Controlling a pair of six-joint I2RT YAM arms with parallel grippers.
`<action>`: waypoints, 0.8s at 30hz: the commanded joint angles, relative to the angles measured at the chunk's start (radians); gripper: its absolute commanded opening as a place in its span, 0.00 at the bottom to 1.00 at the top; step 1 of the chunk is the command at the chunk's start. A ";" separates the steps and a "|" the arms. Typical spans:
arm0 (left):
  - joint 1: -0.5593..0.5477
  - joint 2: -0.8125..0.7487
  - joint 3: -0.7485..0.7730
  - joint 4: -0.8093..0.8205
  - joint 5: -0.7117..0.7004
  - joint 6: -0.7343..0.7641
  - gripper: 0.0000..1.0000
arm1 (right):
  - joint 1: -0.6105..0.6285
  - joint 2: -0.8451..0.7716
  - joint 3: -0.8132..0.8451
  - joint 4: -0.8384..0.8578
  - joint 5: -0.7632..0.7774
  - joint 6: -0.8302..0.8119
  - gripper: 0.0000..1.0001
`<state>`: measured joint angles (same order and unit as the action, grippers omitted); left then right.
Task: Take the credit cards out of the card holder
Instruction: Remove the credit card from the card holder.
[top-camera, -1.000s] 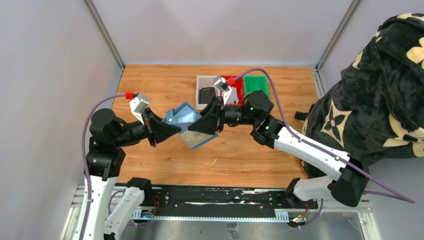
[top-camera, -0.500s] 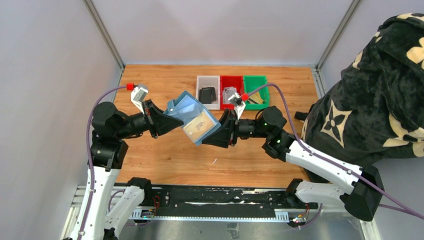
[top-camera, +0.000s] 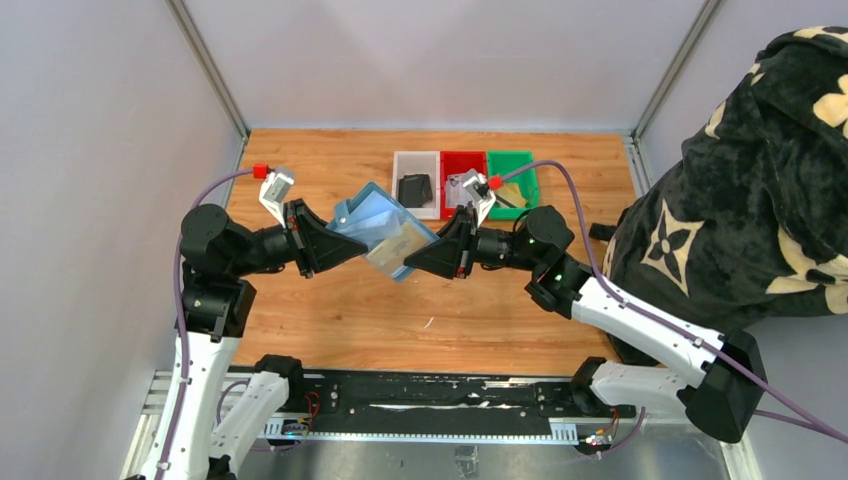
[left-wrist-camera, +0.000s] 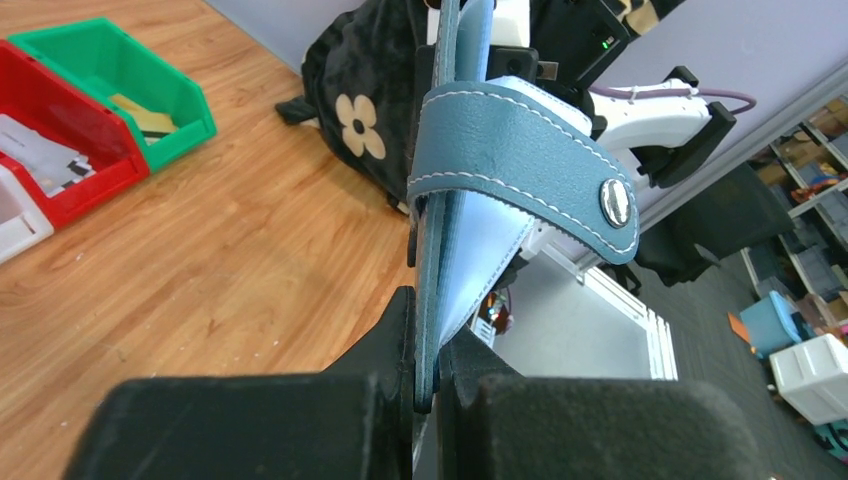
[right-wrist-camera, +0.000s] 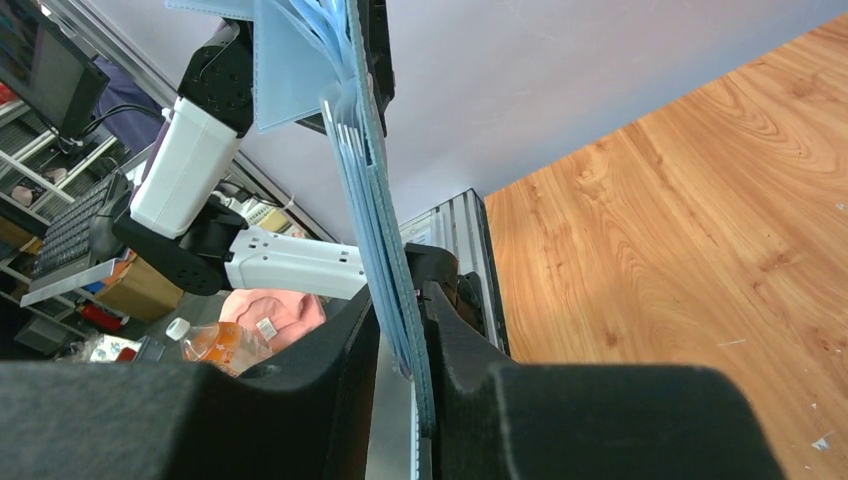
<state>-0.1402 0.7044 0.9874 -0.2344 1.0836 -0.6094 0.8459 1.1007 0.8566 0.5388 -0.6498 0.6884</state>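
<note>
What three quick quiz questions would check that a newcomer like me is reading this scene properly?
1. True or false: the teal-blue leather-like card holder lies flat on the wooden table.
2. Seen from above, left to right, in which order do the three small plastic bins stand? A) white bin, red bin, green bin; B) green, red, white; C) red, green, white.
3. Fill in: the small black object sits in the ____ bin.

Key: 1 false, it hangs in the air with its edge pinched by the left gripper; 2 A; 3 white.
</note>
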 joint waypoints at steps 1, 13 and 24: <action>0.001 0.003 0.011 0.040 0.064 -0.038 0.00 | -0.010 0.012 0.038 0.022 0.036 -0.010 0.24; 0.001 0.009 0.001 0.006 0.109 -0.014 0.00 | -0.008 0.073 0.104 0.123 -0.022 0.036 0.20; -0.004 0.000 -0.049 0.026 0.073 -0.021 0.71 | -0.003 0.082 0.108 0.104 -0.016 0.073 0.00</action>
<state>-0.1352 0.7223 0.9813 -0.2485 1.1366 -0.5995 0.8463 1.1721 0.9264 0.6003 -0.6773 0.7410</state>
